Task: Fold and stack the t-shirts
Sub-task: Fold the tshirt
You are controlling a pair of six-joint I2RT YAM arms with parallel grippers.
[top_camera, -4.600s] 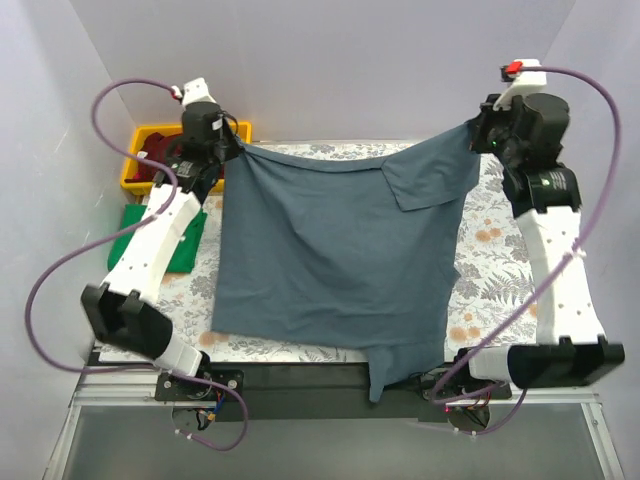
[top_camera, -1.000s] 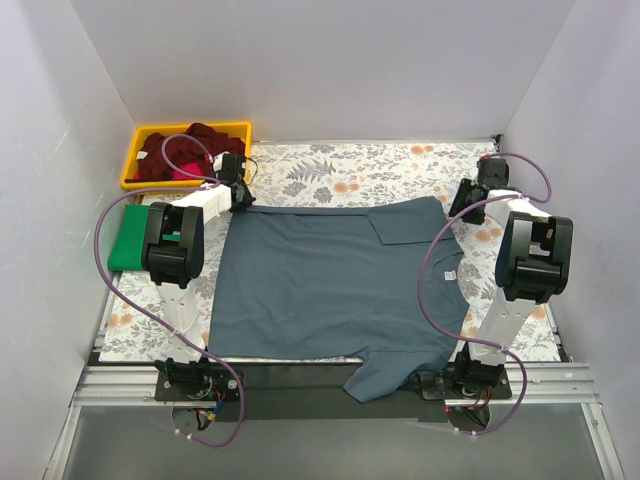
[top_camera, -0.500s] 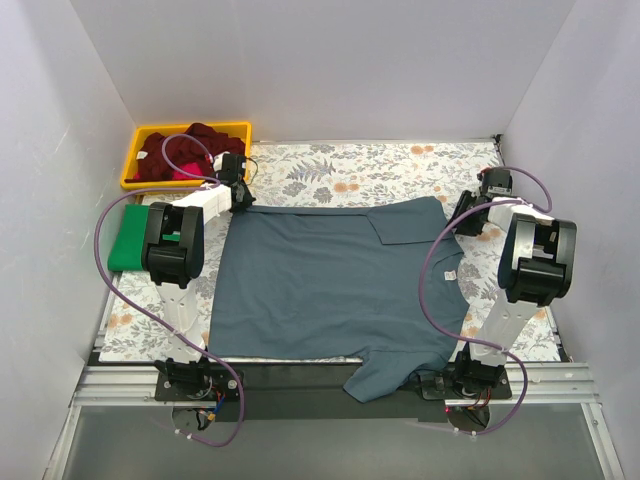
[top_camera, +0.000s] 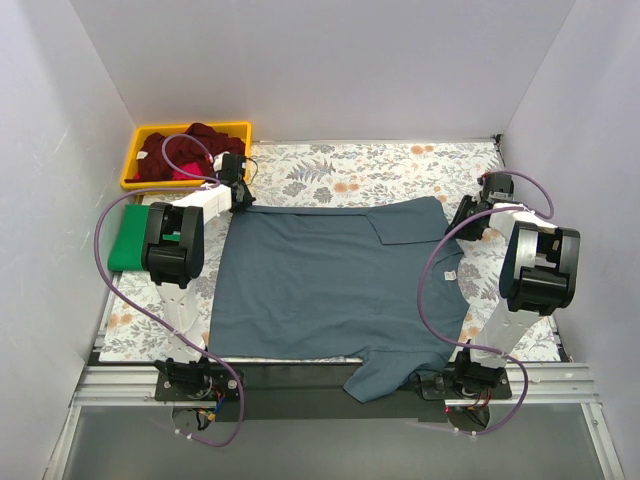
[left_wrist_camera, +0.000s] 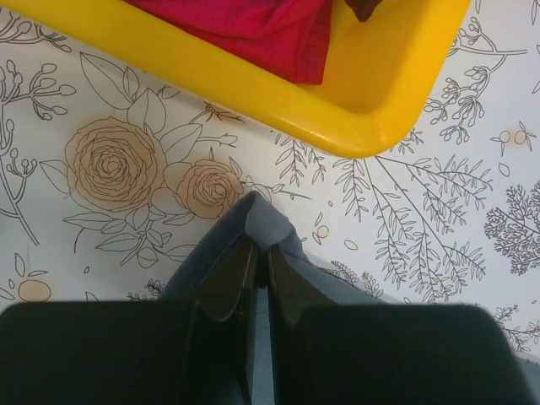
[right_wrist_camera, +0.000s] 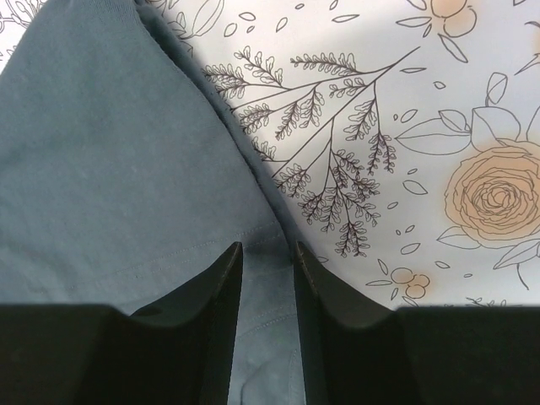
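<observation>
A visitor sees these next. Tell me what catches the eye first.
The big slate-blue t-shirt spread flat across the middle of the floral table cloth, one part spilling over the near edge. Each gripper sits at one of its far corners: the left gripper pinches the cloth, the right gripper stands open over it. Then the yellow bin of dark red shirts at the far left.

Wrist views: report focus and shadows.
Left wrist: table cloth print and yellow bin sharp; left pincer a dark, soft-edged silhouette. Right wrist: print and slate-blue shirt crisp, faint shadow along the shirt's edge; right pincer dark too.
</observation>
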